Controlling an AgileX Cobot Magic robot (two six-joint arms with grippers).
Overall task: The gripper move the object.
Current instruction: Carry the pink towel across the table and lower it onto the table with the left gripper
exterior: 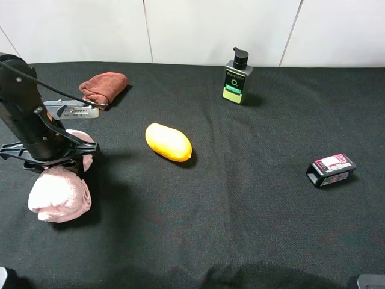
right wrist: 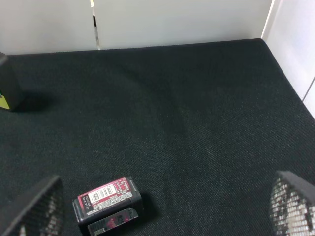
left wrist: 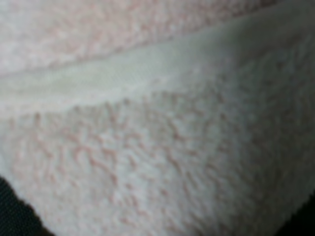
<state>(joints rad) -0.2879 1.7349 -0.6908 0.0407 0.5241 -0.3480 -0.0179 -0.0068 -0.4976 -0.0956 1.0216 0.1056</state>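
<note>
The pale pink fluffy towel [exterior: 60, 194] lies at the left of the black table. My left gripper [exterior: 51, 158] comes down on its middle and pinches it, so pink bulges show on both sides of the black fingers. The grey labelled plate [exterior: 72, 111] sits just behind the arm. The left wrist view is filled by the towel [left wrist: 157, 147] at very close range, with no fingers showing. My right gripper [right wrist: 162, 209] is open and empty, with one fingertip at each lower corner of its wrist view, above the table's right side.
A yellow-orange oval object [exterior: 168, 142] lies mid-table. A reddish-brown folded cloth [exterior: 103, 87] is at the back left and a dark pump bottle [exterior: 237, 78] at the back. A black box with a red label [exterior: 331, 170] lies at the right and also shows in the right wrist view [right wrist: 108, 202].
</note>
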